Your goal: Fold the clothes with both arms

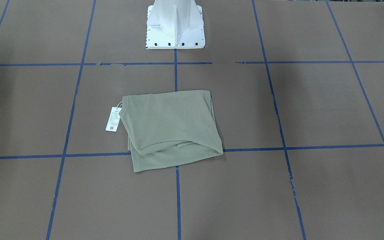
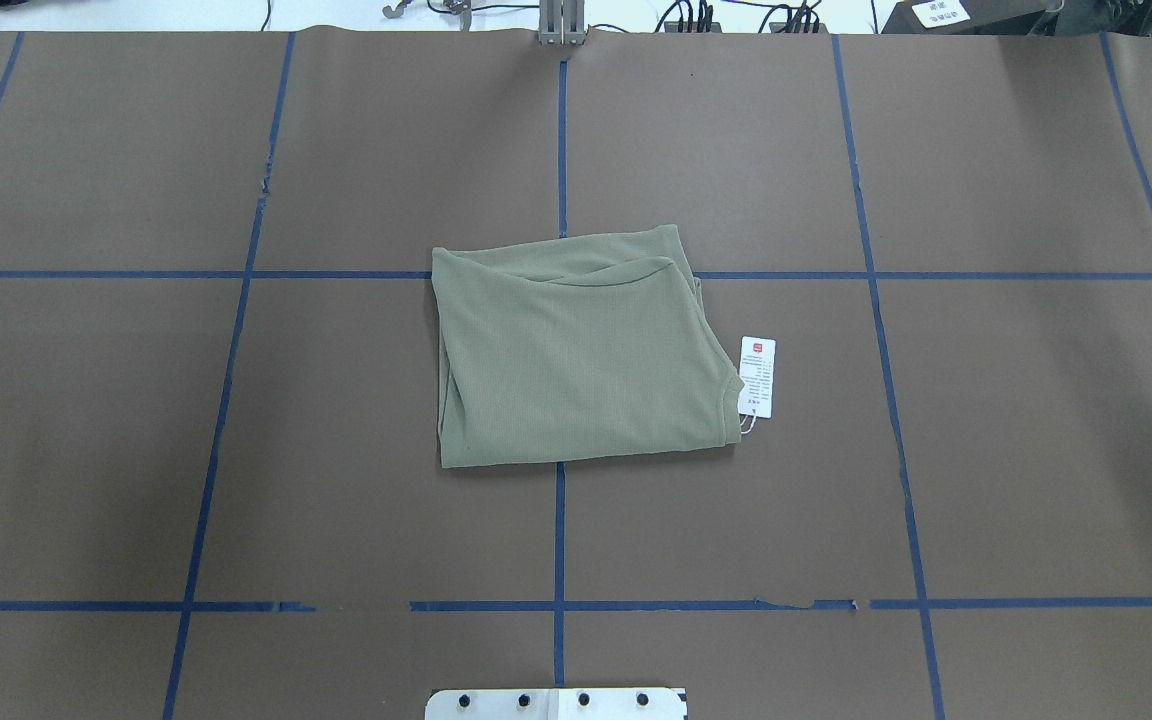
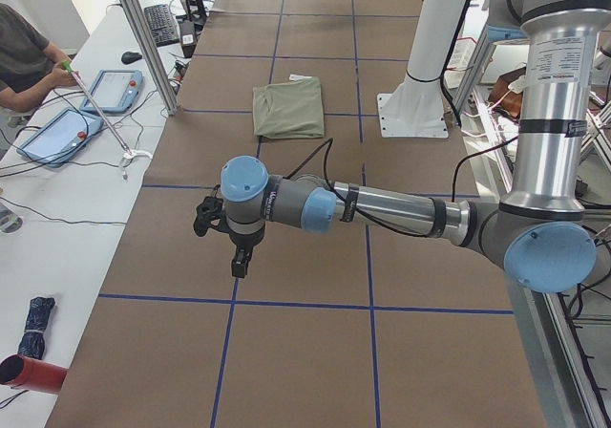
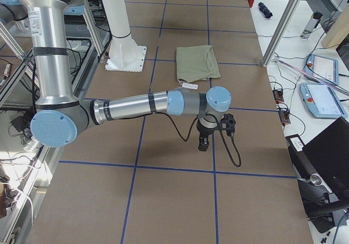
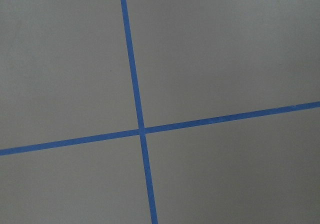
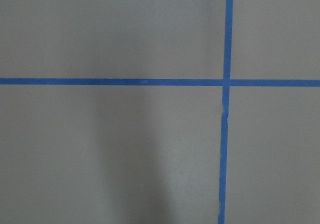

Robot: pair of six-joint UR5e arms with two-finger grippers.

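The shirt (image 2: 576, 350) lies folded in a rough rectangle at the middle of the table (image 2: 86, 450), over a crossing of tape (image 2: 561, 540). Its tag (image 2: 757, 375) lies flat at its edge on the robot's right. Sleeves and collar are tucked out of sight. The left gripper (image 3: 238, 261) and right gripper (image 4: 203, 142) hang over bare table, well apart from it. They show only in the side views, so I cannot tell whether either is open or closed. Both wrist views show only tape lines

1. Brown table (image 2: 86, 450) crossed by a blue tape grid (image 2: 559, 540).
2. White side bench (image 3: 67, 227): a seated person (image 3: 19, 55), hand on a thin rod (image 3: 100, 117), between two blue-rimmed tablets (image 3: 57, 134).
3. Keyboard (image 3: 160, 22) farther back, red tube (image 3: 29, 373) at the near end.
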